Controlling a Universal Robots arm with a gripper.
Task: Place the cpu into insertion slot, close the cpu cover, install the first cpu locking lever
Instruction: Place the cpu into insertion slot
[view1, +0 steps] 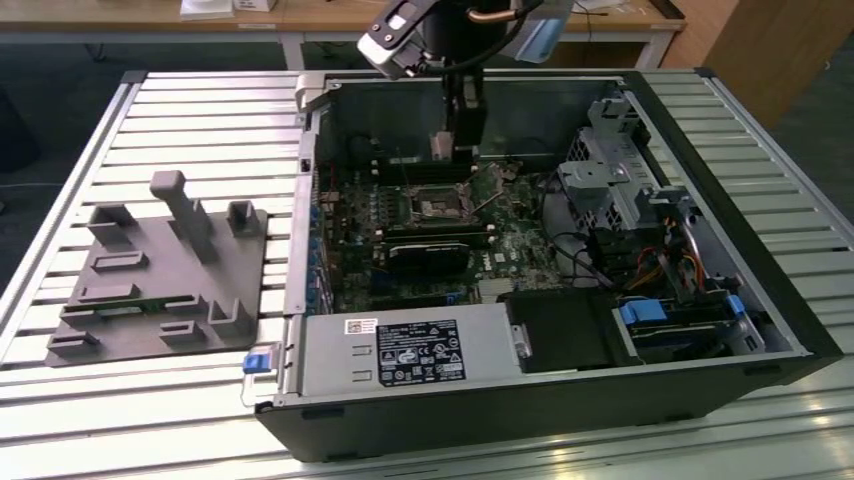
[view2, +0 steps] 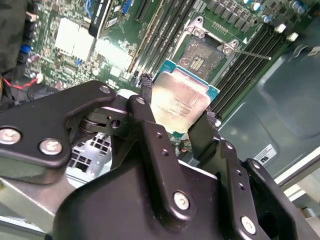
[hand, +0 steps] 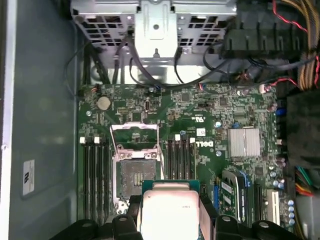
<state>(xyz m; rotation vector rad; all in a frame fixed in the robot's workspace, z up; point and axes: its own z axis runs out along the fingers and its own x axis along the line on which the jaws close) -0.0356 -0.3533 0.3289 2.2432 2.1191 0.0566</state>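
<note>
1. Exterior view: the tool (view1: 454, 152) hangs above the insertion slot (view1: 437, 207).
2. Second wrist view: the tool grips the cpu (view2: 182, 100) by its edges, clear of that slot.
3. First wrist view: the cpu cover (hand: 134, 131) stands raised at the slot's edge.

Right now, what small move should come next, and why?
Probably shift sideways until the silver-tan square cpu, held between the black fingers, sits over the open black square insertion slot. In the first wrist view it is offset from the slot, and the silver cpu cover frame stands raised.
</note>
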